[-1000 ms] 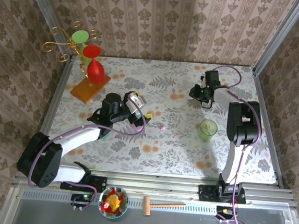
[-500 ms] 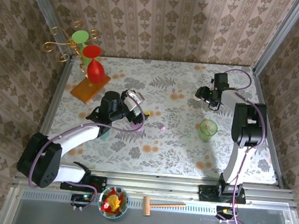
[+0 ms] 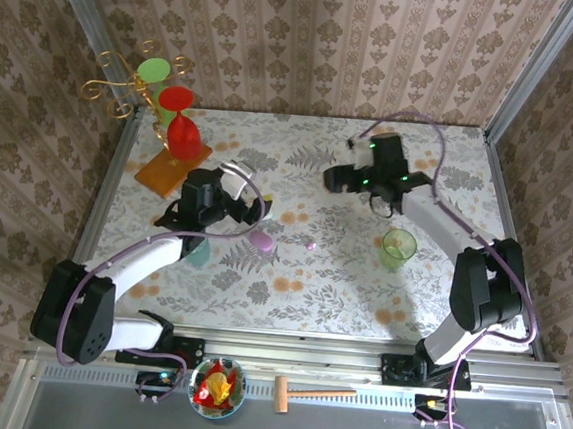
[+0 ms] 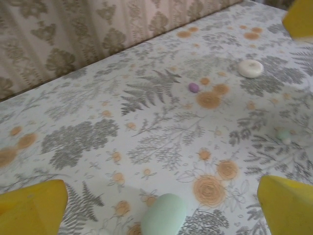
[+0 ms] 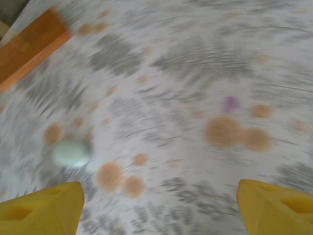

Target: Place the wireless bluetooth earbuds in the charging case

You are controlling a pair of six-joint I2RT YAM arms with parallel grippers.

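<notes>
A tiny lilac-purple earbud (image 3: 311, 245) lies on the flowered table (image 3: 360, 291); it also appears in the left wrist view (image 4: 193, 87) and, blurred, in the right wrist view (image 5: 230, 103). A small pale bud-like speck (image 4: 283, 136) lies farther right. An oval lilac-looking case (image 3: 261, 240) rests just right of my left gripper (image 3: 247, 209). A pale green oval case (image 4: 164, 215) sits low between the left gripper's (image 4: 159, 205) open fingers, untouched, and shows as a blur (image 5: 72, 152) to the right wrist. My right gripper (image 3: 338, 177) hovers open and holds nothing (image 5: 156, 205).
A green cup (image 3: 398, 246) stands right of the earbud. Red and green glasses hang upside down from a gold rack on a wooden board (image 3: 170, 172) at the back left. A white round piece (image 4: 250, 68) lies beyond the purple bud. Something teal (image 3: 196, 254) peeks from under the left forearm.
My right arm swung from the far right toward the table's middle and its jaws opened. My left gripper drew back to the left, uncovering the lilac oval case.
</notes>
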